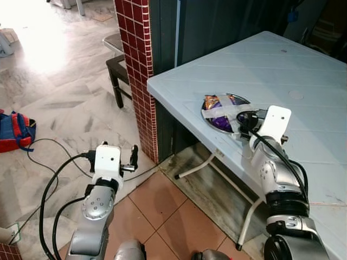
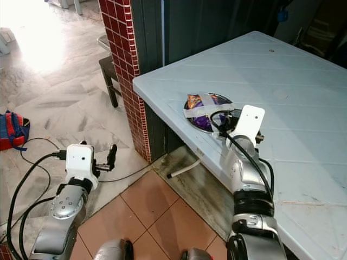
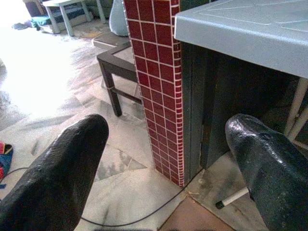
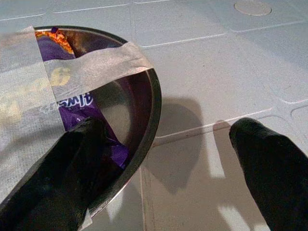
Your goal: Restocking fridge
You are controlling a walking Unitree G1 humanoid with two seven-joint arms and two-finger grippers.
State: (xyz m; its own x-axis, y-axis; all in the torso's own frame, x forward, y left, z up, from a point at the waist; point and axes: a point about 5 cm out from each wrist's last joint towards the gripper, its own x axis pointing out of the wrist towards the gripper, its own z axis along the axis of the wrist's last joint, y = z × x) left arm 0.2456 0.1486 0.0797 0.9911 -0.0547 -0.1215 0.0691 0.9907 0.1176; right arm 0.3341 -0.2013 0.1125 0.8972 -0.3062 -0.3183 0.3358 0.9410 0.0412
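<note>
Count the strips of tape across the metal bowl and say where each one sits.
2 show. One tape strip runs across the metal bowl over the purple snack packet; a wider one crosses it toward the rim. Others may be hidden.

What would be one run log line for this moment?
right gripper: open, straddling rim of taped bowl | left gripper: open, idle

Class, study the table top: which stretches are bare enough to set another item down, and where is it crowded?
The table is bare from the bowl back to the far edge and across to the robot's right. It is crowded at the near edge by the tiled pillar, where the taped bowl sits with the open right gripper straddling its rim. The left gripper is over the floor.
</note>
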